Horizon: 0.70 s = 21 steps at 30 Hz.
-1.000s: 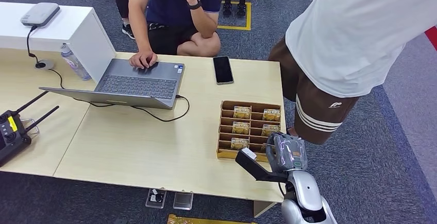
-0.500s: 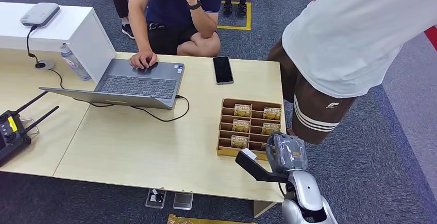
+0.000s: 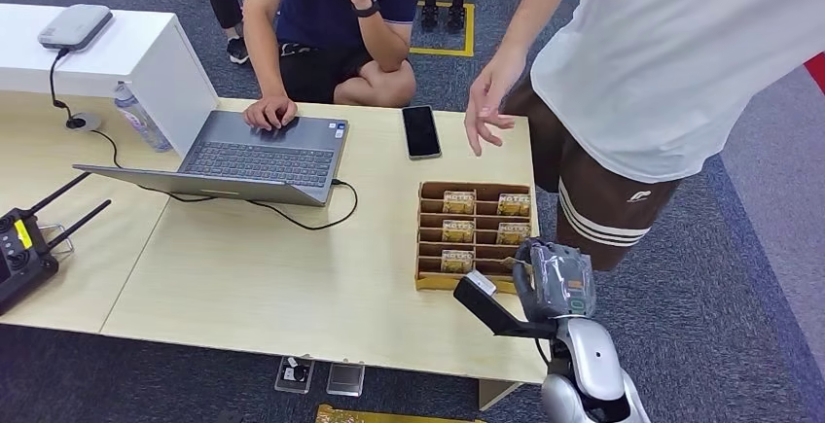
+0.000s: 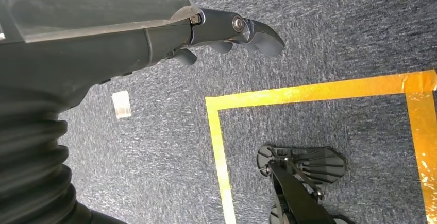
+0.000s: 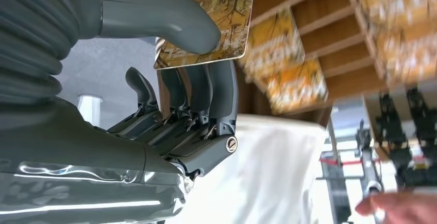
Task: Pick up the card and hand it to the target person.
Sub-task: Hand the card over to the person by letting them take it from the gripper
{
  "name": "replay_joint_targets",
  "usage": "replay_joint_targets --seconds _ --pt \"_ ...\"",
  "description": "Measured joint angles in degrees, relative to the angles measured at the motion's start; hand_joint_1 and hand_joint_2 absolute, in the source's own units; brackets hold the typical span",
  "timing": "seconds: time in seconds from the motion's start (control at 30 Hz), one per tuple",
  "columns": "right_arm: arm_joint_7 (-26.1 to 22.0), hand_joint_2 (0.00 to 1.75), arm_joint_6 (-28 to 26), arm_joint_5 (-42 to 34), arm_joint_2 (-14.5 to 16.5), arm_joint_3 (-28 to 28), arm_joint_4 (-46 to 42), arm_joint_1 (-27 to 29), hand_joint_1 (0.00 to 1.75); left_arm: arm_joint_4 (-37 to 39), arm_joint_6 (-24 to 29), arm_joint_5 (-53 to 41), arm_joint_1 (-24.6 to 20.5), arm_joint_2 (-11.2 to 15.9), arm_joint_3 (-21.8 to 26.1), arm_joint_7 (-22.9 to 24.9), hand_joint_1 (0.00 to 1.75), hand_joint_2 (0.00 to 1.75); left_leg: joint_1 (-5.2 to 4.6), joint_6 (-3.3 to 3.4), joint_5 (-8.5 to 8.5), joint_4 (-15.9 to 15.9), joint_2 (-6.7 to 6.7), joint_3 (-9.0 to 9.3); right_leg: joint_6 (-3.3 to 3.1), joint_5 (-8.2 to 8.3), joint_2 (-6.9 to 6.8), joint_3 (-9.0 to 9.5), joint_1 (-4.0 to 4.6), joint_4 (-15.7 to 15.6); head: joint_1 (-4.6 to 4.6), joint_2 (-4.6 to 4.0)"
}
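right hand (image 5: 170, 100) pinches card (image 5: 216, 23), its long axis crossing the fingers.

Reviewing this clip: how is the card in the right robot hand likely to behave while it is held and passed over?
The card looks thin, flat and probably stiff: its edge stays straight where it juts past the thumb. It is likely very light, as the right robot hand holds it by a pinch alone. Its surface looks glossy, so it could slip or swivel if the pinch loosens.
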Motion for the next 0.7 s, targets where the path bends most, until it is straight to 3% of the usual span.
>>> replay_joint_targets --seconds 0.33,0.7 --pt "-1.4 1.75 -1.9 1.3 -0.7 -3.3 -10.1 -1.4 1.36 0.0 0.1 0.0 0.0 0.0 0.1 0.1 0.0 1.75 0.0 0.0 0.0 0.0 0.0 -0.01 0.0 0.0 0.0 0.0 0.0 0.0 -0.01 0.0" --pt "-4.1 1.75 -1.7 -2.3 0.2 -3.7 -9.5 -11.2 1.36 0.0 -0.5 -0.2 -0.6 0.0 0.2 0.5 0.0 1.75 0.0 0.0 0.01 0.0 0.0 0.0 0.0 0.01 0.0 0.02 0.0 0.0 0.01 0.0"
